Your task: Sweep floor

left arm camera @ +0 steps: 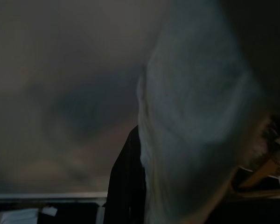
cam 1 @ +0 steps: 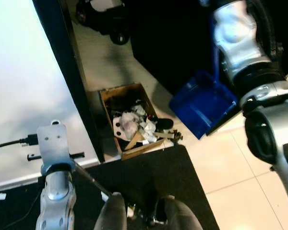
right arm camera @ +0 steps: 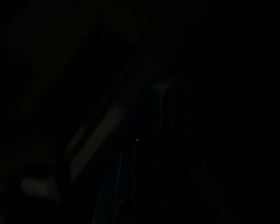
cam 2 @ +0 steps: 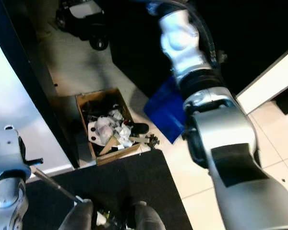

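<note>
A blue dustpan [cam 1: 204, 106] hangs by the right arm beside a trash-filled cardboard box [cam 1: 129, 120] on the floor [cam 1: 230, 177]; the right gripper holds the dustpan.

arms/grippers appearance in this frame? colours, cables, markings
Both arms are glossy silver shells with black joint sections. The left arm ends in a flat silver plate with small holes; a black cable plugs into its side. The right arm has black hoses along its rounded upper shell. No markings legible.
</note>
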Available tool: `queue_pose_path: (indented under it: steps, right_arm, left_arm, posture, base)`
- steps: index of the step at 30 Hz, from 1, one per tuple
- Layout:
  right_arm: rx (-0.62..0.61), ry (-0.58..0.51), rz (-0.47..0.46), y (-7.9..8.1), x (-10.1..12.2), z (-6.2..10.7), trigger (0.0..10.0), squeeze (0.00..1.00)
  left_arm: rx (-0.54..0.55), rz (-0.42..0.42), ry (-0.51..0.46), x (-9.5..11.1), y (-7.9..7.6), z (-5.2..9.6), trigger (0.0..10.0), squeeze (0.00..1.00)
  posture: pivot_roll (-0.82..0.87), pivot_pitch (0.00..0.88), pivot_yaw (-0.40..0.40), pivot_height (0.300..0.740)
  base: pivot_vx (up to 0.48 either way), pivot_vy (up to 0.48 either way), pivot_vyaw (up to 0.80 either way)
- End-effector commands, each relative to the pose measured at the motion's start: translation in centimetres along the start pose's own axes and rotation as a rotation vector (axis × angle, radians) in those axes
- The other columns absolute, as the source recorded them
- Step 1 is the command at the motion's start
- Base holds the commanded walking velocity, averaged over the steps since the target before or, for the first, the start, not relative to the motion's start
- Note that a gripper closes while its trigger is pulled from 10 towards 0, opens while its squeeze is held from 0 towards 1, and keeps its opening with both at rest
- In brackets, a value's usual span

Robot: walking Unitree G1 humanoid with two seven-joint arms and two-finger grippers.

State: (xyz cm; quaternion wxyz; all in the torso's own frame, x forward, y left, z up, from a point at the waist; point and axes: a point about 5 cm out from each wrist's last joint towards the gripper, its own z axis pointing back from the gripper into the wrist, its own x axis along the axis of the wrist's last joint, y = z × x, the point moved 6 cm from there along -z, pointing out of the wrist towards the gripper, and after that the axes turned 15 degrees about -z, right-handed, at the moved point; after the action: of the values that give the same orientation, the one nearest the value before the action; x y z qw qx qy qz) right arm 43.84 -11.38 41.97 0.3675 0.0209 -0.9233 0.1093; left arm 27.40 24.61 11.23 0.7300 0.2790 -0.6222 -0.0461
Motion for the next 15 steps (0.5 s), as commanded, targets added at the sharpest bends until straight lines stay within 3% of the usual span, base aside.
queue_pose_path:
  steps: [1,4,6,7,8,10,12,13,14,15]
  right_arm:
    - [-0.078,0.099,-0.086,-2.9,-2.1,1.3,10.0,0.0]
    - [-0.11,0.162,-0.117,-3.8,-3.8,2.5,10.0,0.0]
    - [-0.173,0.286,-0.187,-4.9,-7.2,5.2,10.0,0.0]
    - [-0.173,0.286,-0.187,-4.9,-7.2,5.2,10.0,0.0]
    - [-0.211,0.374,-0.219,-5.4,-9.6,7.6,10.0,0.0]
    - [-0.22,0.395,-0.224,-5.6,-10.1,8.3,10.0,0.0]
    - [-0.237,0.467,-0.226,-5.8,-12.0,10.6,10.0,0.0]
    - [-0.219,0.532,-0.213,-5.4,-13.6,12.9,10.0,0.0]
    - [-0.216,0.564,-0.214,-5.2,-14.3,14.2,10.0,0.0]
    - [-0.216,0.564,-0.214,-5.2,-14.3,14.2,10.0,0.0]
  left_arm:
    - [-0.075,-0.014,0.054,-1.6,-1.0,0.0,10.0,0.0]
    - [-0.098,-0.019,0.054,-1.6,-1.3,-0.2,10.0,0.0]
    - [-0.149,-0.033,0.043,-1.5,-1.9,-0.3,10.0,0.0]
    - [-0.149,-0.033,0.043,-1.5,-1.9,-0.3,10.0,0.0]
    - [-0.174,-0.036,0.025,-1.3,-2.3,-0.4,10.0,0.0]
    - [-0.179,-0.035,0.019,-1.2,-2.3,-0.4,10.0,0.0]
    - [-0.185,-0.02,0.002,-0.9,-2.3,-0.4,10.0,0.0]
    - [-0.186,0.008,-0.012,-0.6,-1.9,-0.4,10.0,0.0]
    - [-0.184,0.021,-0.017,-0.5,-1.6,-0.5,10.0,0.0]
    - [-0.184,0.021,-0.017,-0.5,-1.6,-0.5,10.0,0.0]
  posture:
    - [0.23,0.145,-0.109,0.74]
    - [0.23,0.145,-0.103,0.74]
    - [0.21,0.146,-0.09,0.74]
    - [0.21,0.146,-0.09,0.74]
    - [0.21,0.147,-0.084,0.74]
    - [0.2,0.147,-0.082,0.74]
    - [0.2,0.149,-0.08,0.74]
    - [0.2,0.149,-0.08,0.74]
    - [0.2,0.149,-0.08,0.74]
    - [0.2,0.149,-0.08,0.74]
  base:
    - [0.0,0.0,0.0]
    - [0.0,0.0,0.0]
    - [0.0,0.0,0.0]
    - [0.0,0.0,0.0]
    - [0.0,0.0,0.0]
    - [0.0,0.0,0.0]
    - [0.0,0.0,0.0]
    - [0.0,0.0,0.0]
    - [0.0,0.0,0.0]
    - [0.0,0.0,0.0]
